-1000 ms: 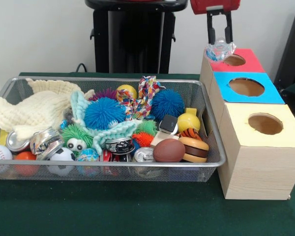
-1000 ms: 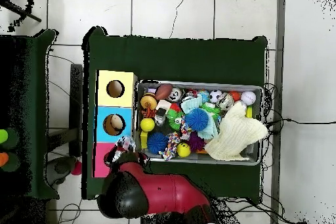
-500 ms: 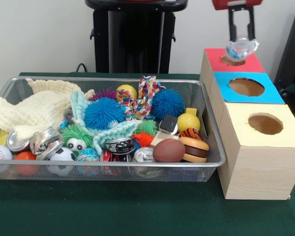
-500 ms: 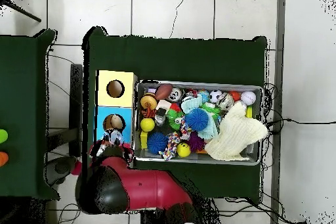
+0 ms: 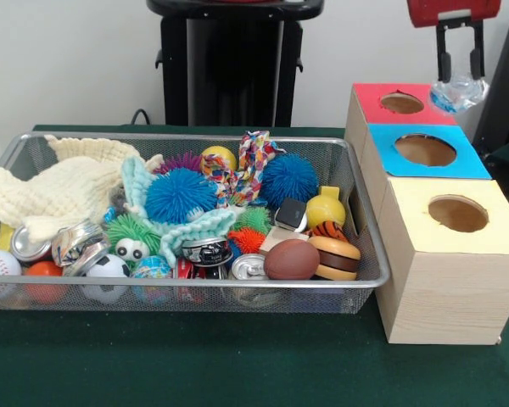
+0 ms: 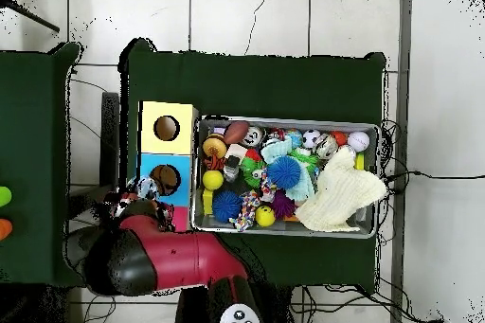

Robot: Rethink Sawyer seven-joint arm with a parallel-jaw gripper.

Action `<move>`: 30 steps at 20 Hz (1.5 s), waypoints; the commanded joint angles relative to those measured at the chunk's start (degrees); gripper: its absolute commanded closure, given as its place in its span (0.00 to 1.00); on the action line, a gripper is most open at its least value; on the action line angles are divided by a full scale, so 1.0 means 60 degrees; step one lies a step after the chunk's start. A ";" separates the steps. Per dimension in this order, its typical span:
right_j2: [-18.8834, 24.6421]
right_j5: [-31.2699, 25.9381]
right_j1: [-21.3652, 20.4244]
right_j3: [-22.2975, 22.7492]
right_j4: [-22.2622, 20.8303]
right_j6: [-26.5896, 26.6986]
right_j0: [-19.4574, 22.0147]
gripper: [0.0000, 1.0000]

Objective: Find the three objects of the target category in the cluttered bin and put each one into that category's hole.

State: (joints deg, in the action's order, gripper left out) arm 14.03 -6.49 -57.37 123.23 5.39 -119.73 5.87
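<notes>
On a dark green worktop (image 5: 237, 365) before a pale wall, over white floor tiles (image 6: 246, 16), the end effector (image 5: 458, 78) stays clamped on a crumpled clear plastic piece (image 5: 456, 91) beside the blue hole, beside the cluttered wire bin (image 5: 369, 254).

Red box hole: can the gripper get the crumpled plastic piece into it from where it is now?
Probably yes. The gripper holds the crumpled plastic piece over the blue box's outer edge; the red hole is open and nothing blocks it.
</notes>
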 commanded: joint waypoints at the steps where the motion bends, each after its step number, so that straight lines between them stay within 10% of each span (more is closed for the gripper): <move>1: -0.0712 -0.0563 0.0834 -0.1001 0.0263 -0.1198 0.0083 1.00; 28: -0.0260 -0.0422 0.1053 -0.0977 -0.0077 -0.0859 0.0647 1.00; 29: -0.0211 -0.0208 0.1054 -0.0905 -0.0031 -0.0995 0.0677 0.00; 30: -0.0151 -0.0203 0.1051 -0.0858 0.0021 -0.1050 0.0715 0.00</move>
State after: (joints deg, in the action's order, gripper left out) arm 11.02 -6.49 -53.49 119.15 5.38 -119.73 8.10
